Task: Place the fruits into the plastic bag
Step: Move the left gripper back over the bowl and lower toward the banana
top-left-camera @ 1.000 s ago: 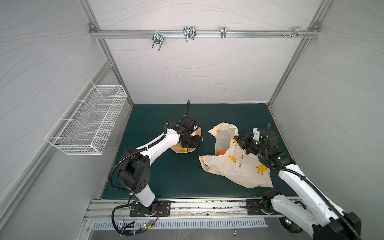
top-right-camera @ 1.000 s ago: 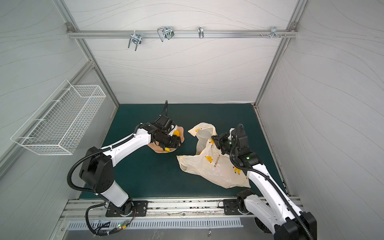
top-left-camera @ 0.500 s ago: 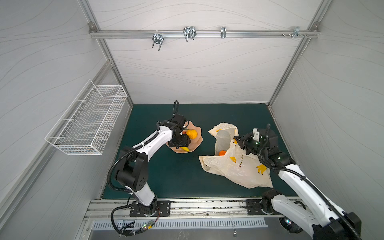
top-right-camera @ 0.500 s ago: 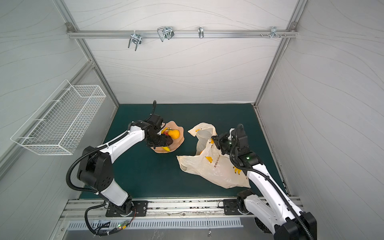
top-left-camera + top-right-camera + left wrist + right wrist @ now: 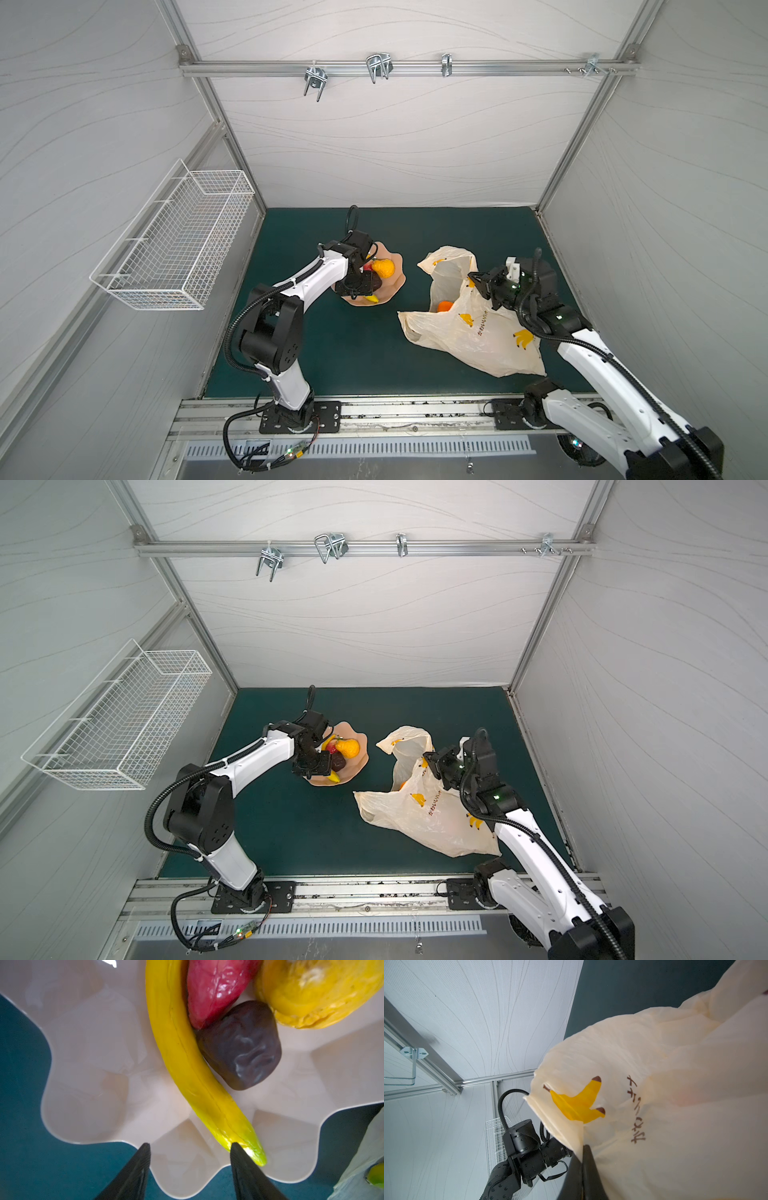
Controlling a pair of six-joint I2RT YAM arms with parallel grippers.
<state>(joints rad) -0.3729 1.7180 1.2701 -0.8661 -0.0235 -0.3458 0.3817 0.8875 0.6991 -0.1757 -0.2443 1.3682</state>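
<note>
Fruits lie in a pink wavy-edged bowl: a yellow banana, a red strawberry, a dark brown one and a yellow-orange pear shape. My left gripper hangs open over the bowl's front edge, one fingertip at the banana's green tip. The cream plastic bag lies to the right. An orange shows in its mouth. My right gripper is shut on the bag's upper edge, holding it raised.
A white wire basket hangs on the left wall. A metal rail with hooks runs across the back. Dark green mat lies between bowl and bag and toward the front edge. Enclosure walls stand close on three sides.
My left gripper has swung from the bowl's bag side back over the bowl and come down toward the banana's tip, its jaws narrowing a little. The right arm and bag have not moved.
</note>
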